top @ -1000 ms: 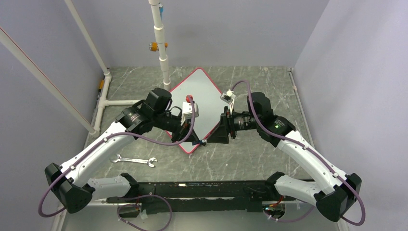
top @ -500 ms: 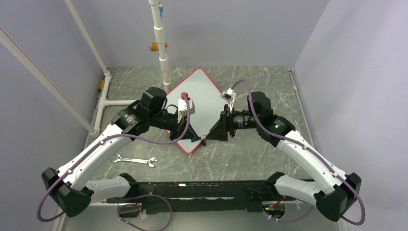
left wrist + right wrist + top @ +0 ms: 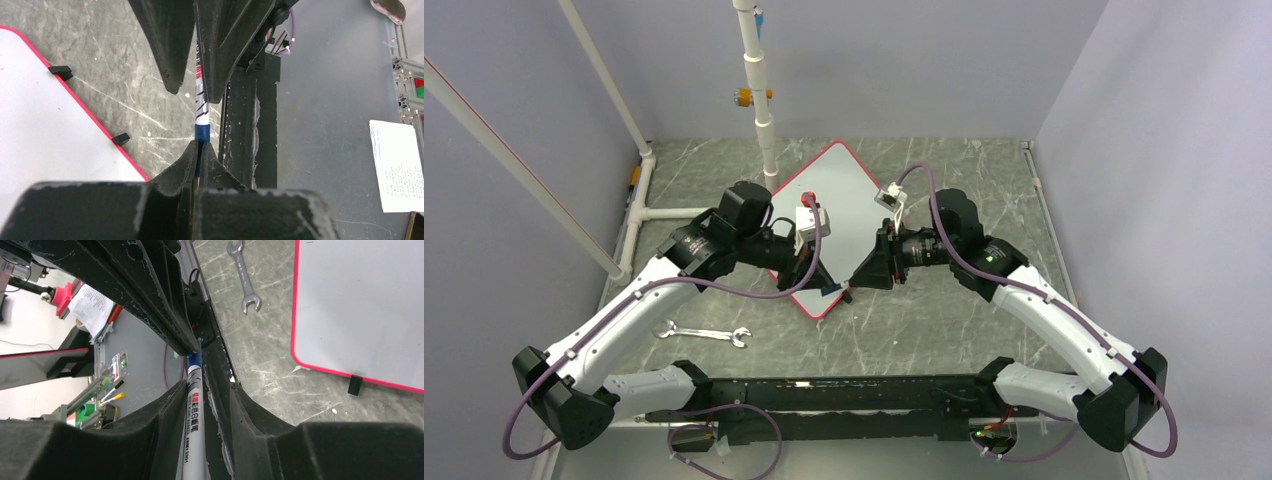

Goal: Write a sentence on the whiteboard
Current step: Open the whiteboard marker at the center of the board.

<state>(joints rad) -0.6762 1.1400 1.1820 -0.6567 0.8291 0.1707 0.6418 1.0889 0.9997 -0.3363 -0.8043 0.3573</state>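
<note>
1. The whiteboard (image 3: 856,188) lies flat on the tabletop (image 3: 924,330), toward 12 o'clock from the arm bases in the top view. It is turned like a diamond, with its long axis running from 1 to 7 o'clock and one rounded corner pointing at 6 o'clock. Small black feet sit along the red edge by that corner. No sentence shows on the bare parts of it.
2. The marker (image 3: 201,107) is held in the air just beside that near corner. Its long axis runs roughly from 9 to 3 o'clock, with the blue end toward 9 and the white printed barrel toward 3.
3. The left gripper (image 3: 828,288) is clamped tight on the blue end, probably the cap.
4. The right gripper (image 3: 855,286) straddles the barrel. One finger touches it and a dark slit shows on the other side, so I cannot tell whether it has a hold.
5. The marker should be light, stiff and smooth, and its round barrel could twist or slip. It is best taken at mid-barrel with the fingers square across the axis, and any cap pulled straight along that axis.
6. The whiteboard looks light, stiff and slick. On its feet it may skate under pen pressure, so the strokes should be gentle.
7. A wrench (image 3: 704,333) lies at 8 o'clock, well apart from the whiteboard.
</note>
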